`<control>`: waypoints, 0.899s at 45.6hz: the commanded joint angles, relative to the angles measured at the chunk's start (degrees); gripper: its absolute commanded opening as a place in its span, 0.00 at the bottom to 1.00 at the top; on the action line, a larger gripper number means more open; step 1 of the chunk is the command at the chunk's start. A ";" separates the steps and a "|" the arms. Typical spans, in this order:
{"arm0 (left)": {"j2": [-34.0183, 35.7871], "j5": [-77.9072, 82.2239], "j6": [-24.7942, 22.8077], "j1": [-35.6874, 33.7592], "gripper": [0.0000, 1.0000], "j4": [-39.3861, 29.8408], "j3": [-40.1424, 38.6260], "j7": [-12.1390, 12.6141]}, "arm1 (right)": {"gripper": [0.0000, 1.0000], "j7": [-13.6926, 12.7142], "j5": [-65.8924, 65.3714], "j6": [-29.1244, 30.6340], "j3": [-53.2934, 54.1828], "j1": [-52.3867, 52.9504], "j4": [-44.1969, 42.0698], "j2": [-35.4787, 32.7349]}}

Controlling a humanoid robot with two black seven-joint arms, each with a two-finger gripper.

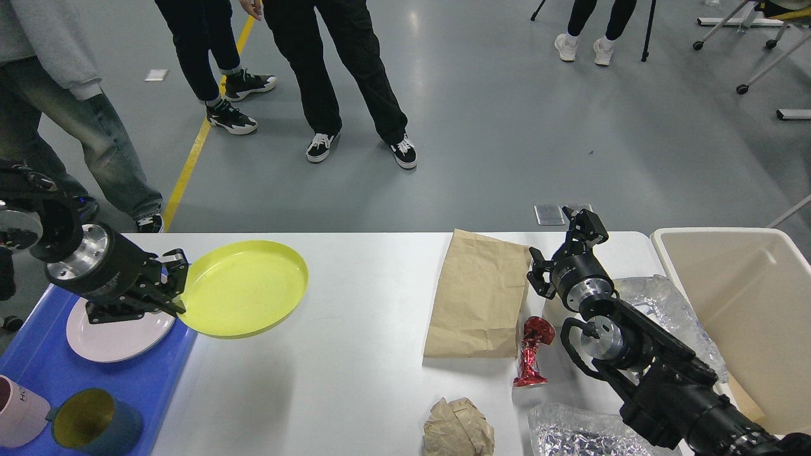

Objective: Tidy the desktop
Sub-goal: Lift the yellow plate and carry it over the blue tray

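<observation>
Left tool point(176, 285) above white desktop point(355, 392)

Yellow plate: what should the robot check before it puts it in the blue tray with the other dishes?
1. Hold on the yellow plate: the left gripper has its fingers pinched on the plate's left rim. Ok.
2. Plate off the desktop: lifted, with its shadow beneath it. Ok.
3. Plate level: tilted. Not ok.
4. Room in the blue tray: a pink plate lies there and could take the yellow one stacked on top. Ok.
5. Cups out of the way: the pink cup and the dark cup stand at the tray's near end. Ok.
6. Right gripper: idle beside the paper bag, far from the tray. Ok.
</observation>
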 commanded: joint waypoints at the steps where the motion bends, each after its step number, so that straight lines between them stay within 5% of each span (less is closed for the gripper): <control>1: 0.17 0.19 0.02 -1.12 0.02 0.22 4.94 -1.32 | 1.00 0.00 0.00 0.07 0.00 0.00 0.01 0.00; 11: 1.84 3.53 3.70 1.68 0.02 3.29 11.97 -6.42 | 1.00 0.00 0.00 0.07 0.00 0.00 0.01 0.00; 25: 1.58 4.24 14.60 20.31 0.02 14.19 11.10 -12.31 | 1.00 0.00 0.00 -0.01 0.00 0.00 0.01 -0.09; 41: 1.58 3.80 17.86 25.33 0.02 20.52 8.37 -13.54 | 1.00 0.00 0.00 0.07 0.00 0.00 0.01 -0.09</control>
